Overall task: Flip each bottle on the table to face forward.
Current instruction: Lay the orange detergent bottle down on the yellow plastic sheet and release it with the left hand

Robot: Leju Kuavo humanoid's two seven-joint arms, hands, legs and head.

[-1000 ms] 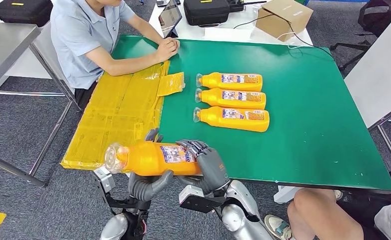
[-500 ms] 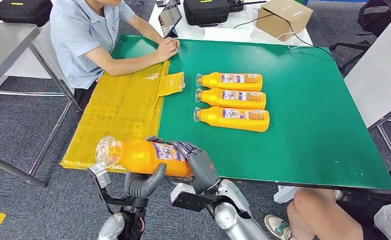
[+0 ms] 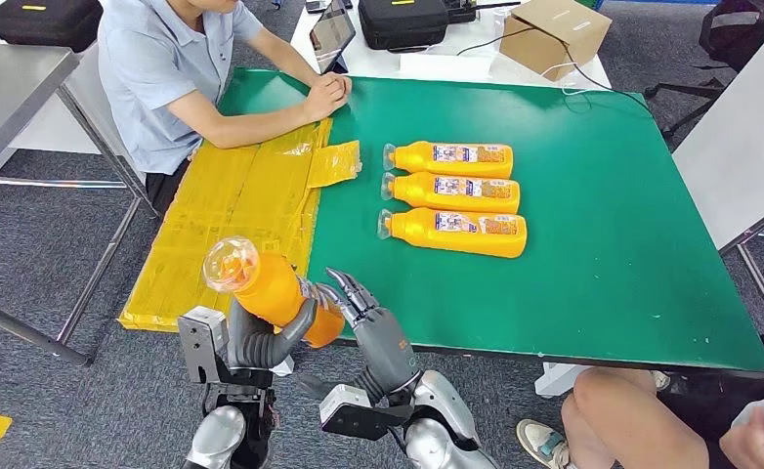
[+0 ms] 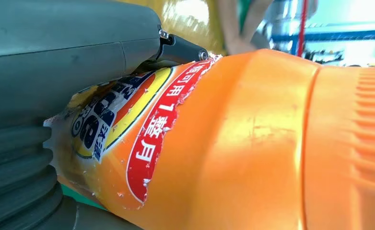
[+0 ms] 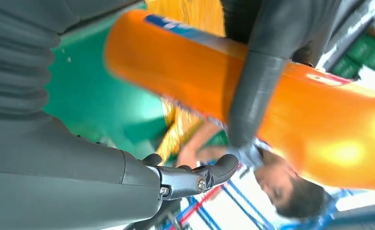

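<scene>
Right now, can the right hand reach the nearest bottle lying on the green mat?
Probably yes: the right hand is open, with bare mat between it and the nearest lying bottle.

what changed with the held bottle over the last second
The held bottle swung from lying level across both hands to tilted with its cap end up, gripped by the left hand. The right hand let go, fingers now spread beside it. The three bottles on the table stayed put.
</scene>
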